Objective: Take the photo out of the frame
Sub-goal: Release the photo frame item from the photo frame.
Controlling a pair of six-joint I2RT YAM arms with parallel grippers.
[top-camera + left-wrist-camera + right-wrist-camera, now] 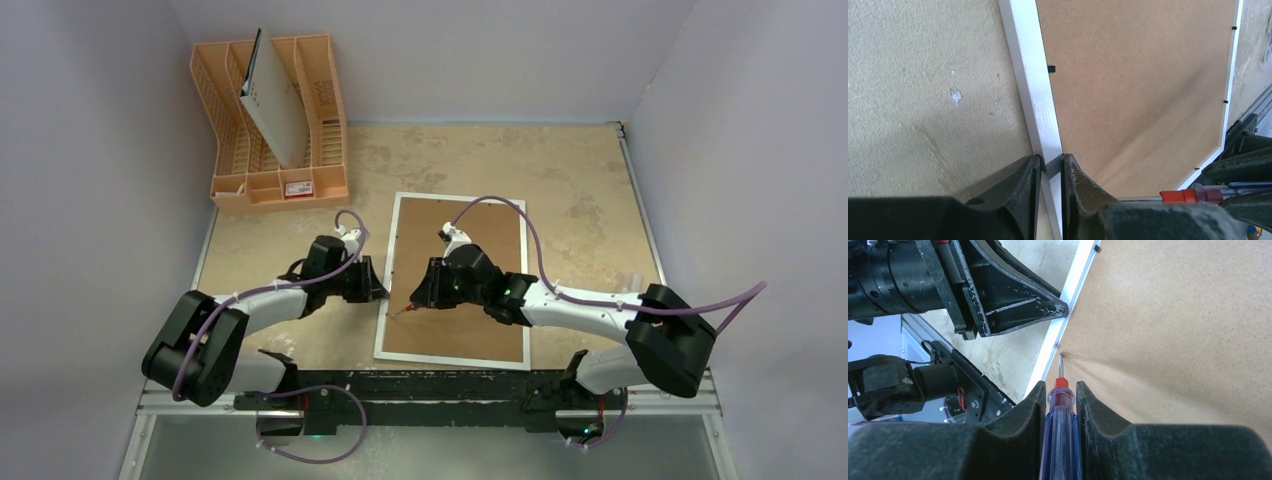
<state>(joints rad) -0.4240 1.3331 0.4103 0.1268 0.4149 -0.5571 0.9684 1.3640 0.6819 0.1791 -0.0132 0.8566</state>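
On the beige tabletop (580,190), the white-bordered brown-backed frame (470,215) lies face down, photo hidden: with your left end effector (1050,165) clamping its border, lever gently using the blue-handled screwdriver (1060,440) pinched in your right end effector (1060,390).

The frame (1173,315) and screwdriver (1060,412) both run past the edges.

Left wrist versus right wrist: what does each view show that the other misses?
Left wrist only: the frame's far edge. Right wrist only: the screwdriver's tip at the seam between border and backing board. Both: the two hands, brown backing board, white border, part of the screwdriver.
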